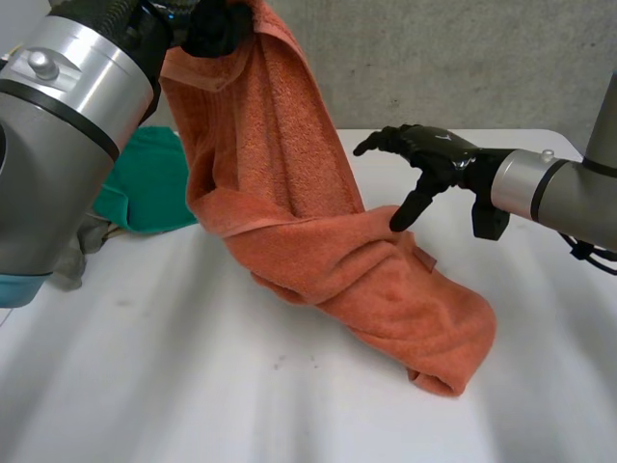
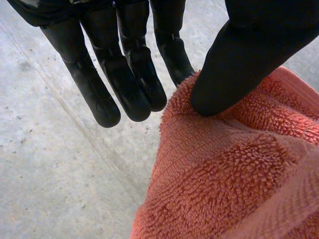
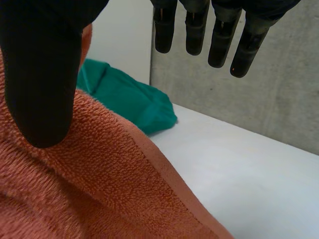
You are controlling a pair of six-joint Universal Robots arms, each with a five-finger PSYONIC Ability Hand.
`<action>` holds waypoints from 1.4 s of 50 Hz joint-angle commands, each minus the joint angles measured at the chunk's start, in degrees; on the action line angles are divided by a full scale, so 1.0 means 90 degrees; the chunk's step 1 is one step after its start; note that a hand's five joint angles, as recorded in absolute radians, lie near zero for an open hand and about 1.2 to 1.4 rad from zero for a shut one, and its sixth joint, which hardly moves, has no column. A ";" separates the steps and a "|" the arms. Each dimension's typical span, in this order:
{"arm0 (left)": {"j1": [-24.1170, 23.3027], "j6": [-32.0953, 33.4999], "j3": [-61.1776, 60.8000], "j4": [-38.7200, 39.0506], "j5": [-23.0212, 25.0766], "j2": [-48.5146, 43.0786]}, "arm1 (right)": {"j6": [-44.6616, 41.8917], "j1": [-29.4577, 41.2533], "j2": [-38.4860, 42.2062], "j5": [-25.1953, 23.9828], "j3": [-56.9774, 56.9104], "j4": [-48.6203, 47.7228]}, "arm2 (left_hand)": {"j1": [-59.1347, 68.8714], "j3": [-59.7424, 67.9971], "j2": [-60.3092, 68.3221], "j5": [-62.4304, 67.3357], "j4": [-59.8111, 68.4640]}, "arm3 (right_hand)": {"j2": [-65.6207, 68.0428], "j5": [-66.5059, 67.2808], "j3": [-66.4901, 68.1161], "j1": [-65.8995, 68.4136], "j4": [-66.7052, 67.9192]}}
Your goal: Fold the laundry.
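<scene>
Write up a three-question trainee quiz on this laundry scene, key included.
1. Which hand holds one end of the orange towel up above the table? A) left hand B) right hand C) both
2. True or false: the right hand is closed round the towel.
3. Fill in: the cloth lying on the table beside the left arm is ____ in colour.

Key
1. A: its thumb pinches the towel's raised end against a finger.
2. False: its fingers are straight and spread beside the towel.
3. Green.
</scene>
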 commanded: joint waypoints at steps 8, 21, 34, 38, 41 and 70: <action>0.0083 0.0018 0.0017 -0.0014 -0.0034 -0.0156 | -0.1366 0.0065 0.0264 0.0798 0.0560 0.0230 | 0.1759 0.1300 0.1264 0.1539 0.1243 | 0.5225 0.5373 0.5402 0.5417 0.5318; 0.0171 -0.0011 0.0349 0.0103 -0.0142 -0.0780 | -0.1942 0.0045 -0.0368 0.2294 0.0666 -0.0033 | 0.1759 0.1300 0.1264 0.1539 0.1243 | 0.7099 0.7247 0.7276 0.7292 0.7192; 0.0239 -0.0031 0.0964 0.0308 -0.0445 -0.1201 | -0.3903 0.0113 -0.1950 0.2119 0.3184 0.1946 | 0.1759 0.1300 0.1264 0.1539 0.1243 | 0.7099 0.7247 0.7276 0.7292 0.7192; 0.0239 -0.0021 0.0984 0.0348 -0.0435 -0.1230 | -0.4891 0.0658 -0.2606 0.1915 0.4230 0.2584 | 0.1759 0.1300 0.1264 0.1539 0.1243 | 0.7099 0.7247 0.7276 0.7292 0.7192; 0.0230 -0.0021 0.0994 0.0357 -0.0435 -0.1259 | -0.4309 0.1567 -0.2596 0.1573 0.4300 0.2097 | 0.1759 0.1300 0.1264 0.1539 0.1243 | 0.7099 0.7247 0.7276 0.7292 0.7192; -0.0005 -0.0040 0.0652 0.0299 -0.0454 -0.0879 | -0.0850 -0.0101 -0.1447 0.1601 0.2553 0.0963 | 0.1759 0.1300 0.1264 0.1539 0.1243 | 0.0902 0.1050 0.1079 0.1095 0.0995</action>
